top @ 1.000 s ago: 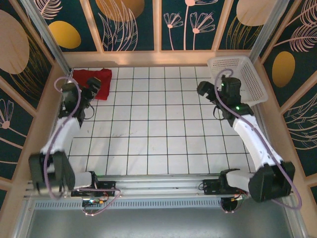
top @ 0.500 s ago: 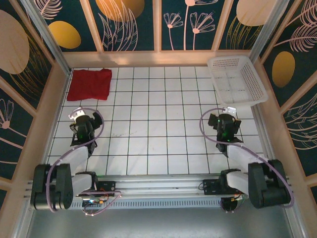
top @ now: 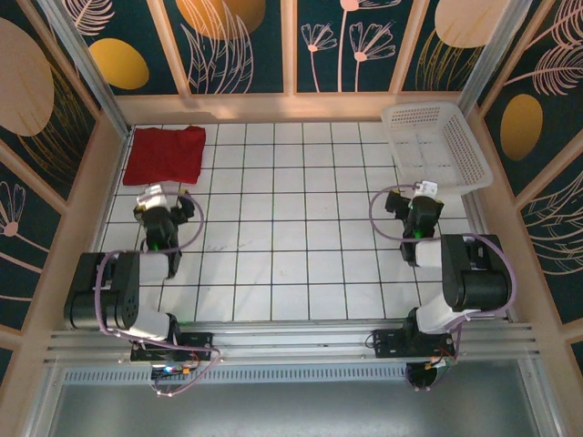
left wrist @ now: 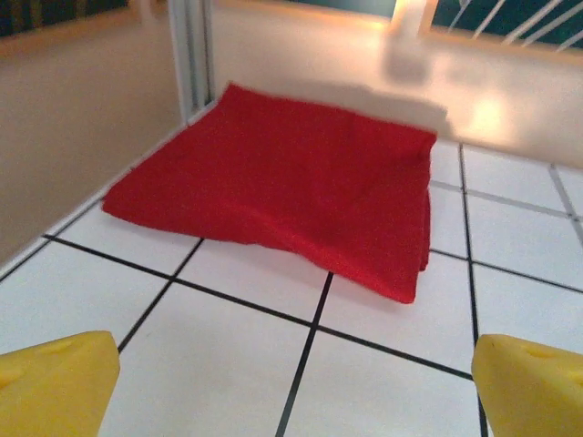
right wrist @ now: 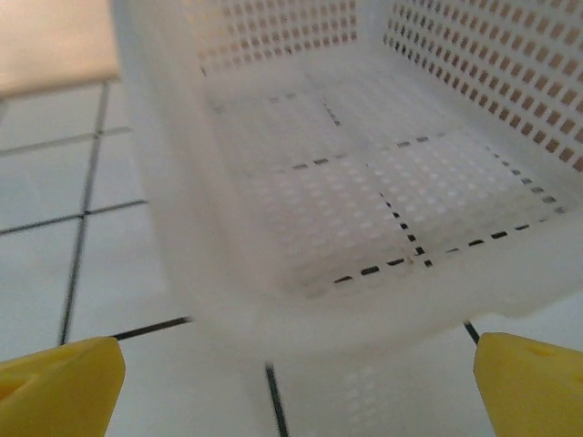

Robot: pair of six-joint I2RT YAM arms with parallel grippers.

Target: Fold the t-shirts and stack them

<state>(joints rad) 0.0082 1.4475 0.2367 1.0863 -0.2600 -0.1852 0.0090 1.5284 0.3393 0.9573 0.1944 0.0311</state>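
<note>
One deep-red t-shirt [top: 164, 155] lies folded flat in the far left corner of the tiled table. In the left wrist view the t-shirt [left wrist: 282, 187] is a neat thick rectangle about one tile ahead of my fingers. My left gripper [top: 162, 202] [left wrist: 296, 387] hovers low over the tiles just short of it, open and empty, its yellow fingertips [left wrist: 55, 382] spread wide. My right gripper [top: 421, 202] [right wrist: 296, 387] is also open and empty, facing the near wall of the white mesh basket [right wrist: 364, 182].
The white mesh basket [top: 437, 146] stands in the far right corner with nothing in it. Wooden walls close in the table on the left, right and far sides. Both arms are folded back over their bases near the side walls.
Both arms have pulled back from the far corners, the left from the t-shirt's edge, the right from the basket, and folded up over their bases. The t-shirt lies unmoved.
</note>
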